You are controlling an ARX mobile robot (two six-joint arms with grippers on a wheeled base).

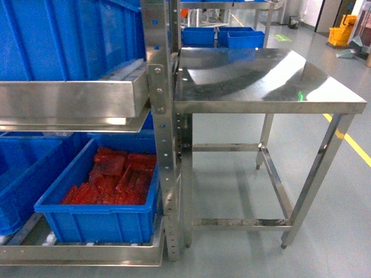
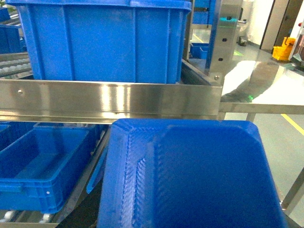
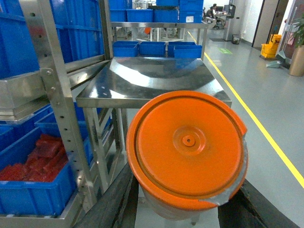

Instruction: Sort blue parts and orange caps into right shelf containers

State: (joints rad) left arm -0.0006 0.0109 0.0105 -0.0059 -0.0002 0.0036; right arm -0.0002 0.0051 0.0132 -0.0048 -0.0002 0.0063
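In the left wrist view a dark blue part [image 2: 190, 175], flat and squarish with a ribbed edge, fills the lower frame right at the camera. It hides my left gripper's jaws, which hold it. In the right wrist view a round orange cap [image 3: 187, 142] sits between my right gripper's [image 3: 186, 183] two black fingers [image 3: 111, 204], which are shut on its sides. A bright blue crate [image 1: 87, 223] on the low shelf holds several red-orange pieces [image 1: 116, 179]. Another blue crate [image 2: 42, 164] stands empty on the low shelf. Neither gripper shows in the head view.
A steel shelf post [image 1: 159, 116] and shelf rail [image 2: 109, 99] stand close ahead. A large blue crate [image 2: 104, 42] sits on the upper shelf. A bare steel table [image 1: 261, 98] stands right of the shelf. More blue crates [image 3: 152, 47] sit beyond it. Grey floor with a yellow line [image 1: 356, 147] lies to the right.
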